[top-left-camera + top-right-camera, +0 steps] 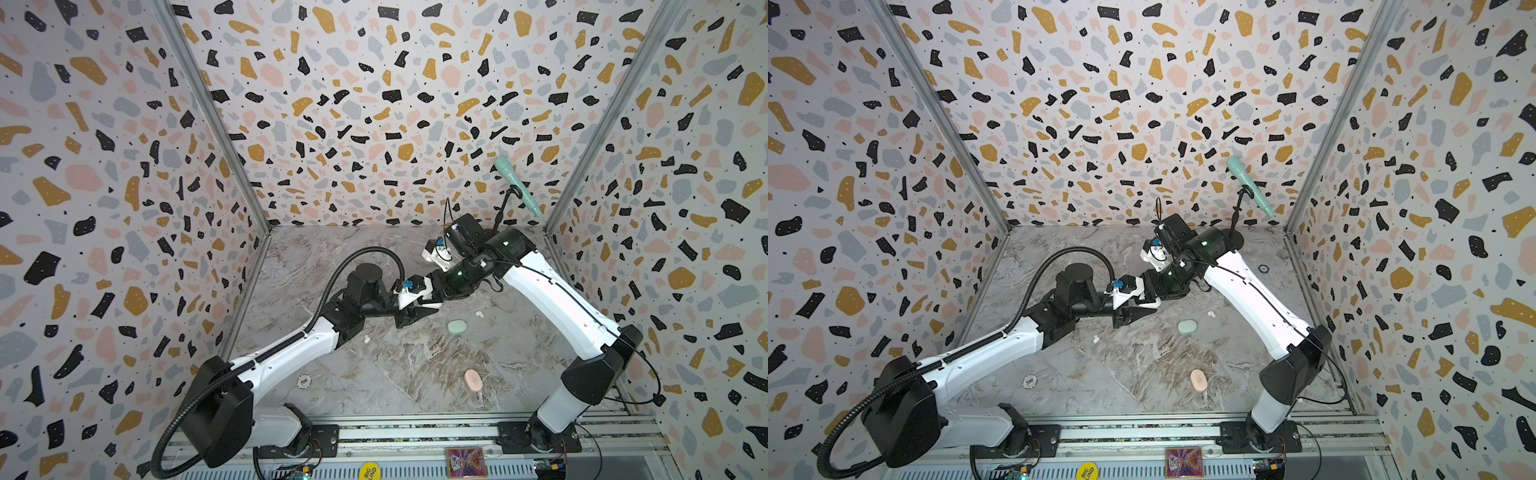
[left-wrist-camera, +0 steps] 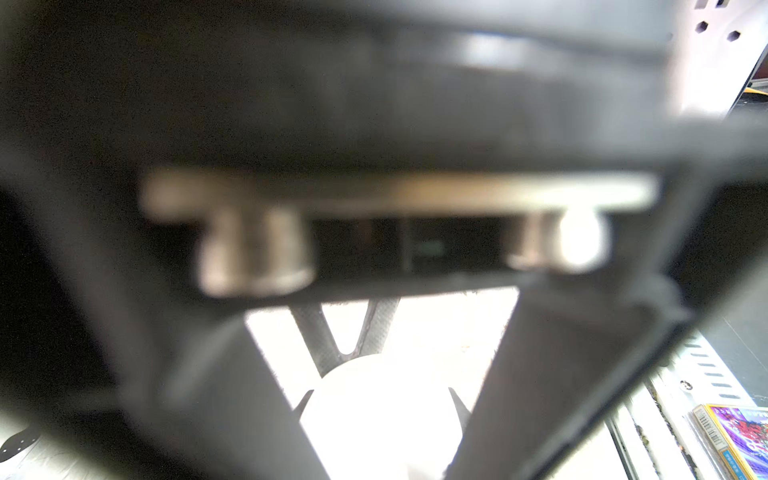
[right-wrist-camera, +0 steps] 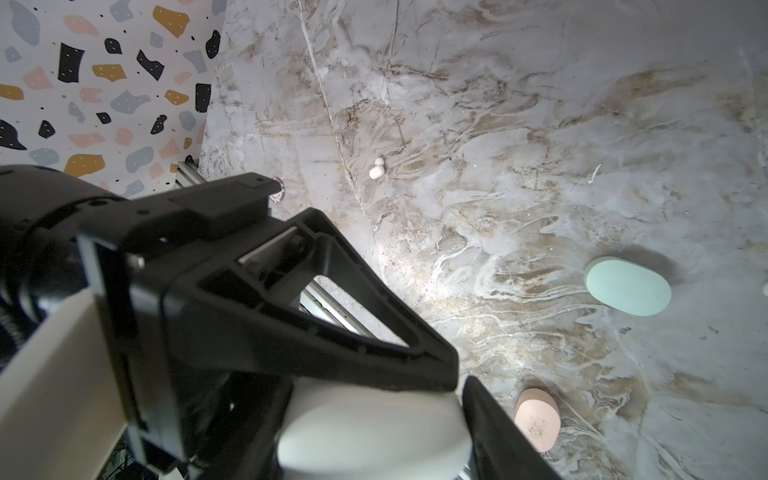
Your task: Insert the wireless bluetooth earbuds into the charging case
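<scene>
Right gripper clamps white case at frame centre; left gripper jaws partly open, tip just beside it. White earbuds loose, upper right of mint case.

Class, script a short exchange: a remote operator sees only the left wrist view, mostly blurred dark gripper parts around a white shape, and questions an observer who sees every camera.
Operator: What is that white shape?
Observer: The right wrist view shows a rounded white case sitting right against black gripper fingers.
Operator: Any loose earbuds?
Observer: In both top views a white earbud lies on the marble table, well apart from the closed mint case.
</scene>
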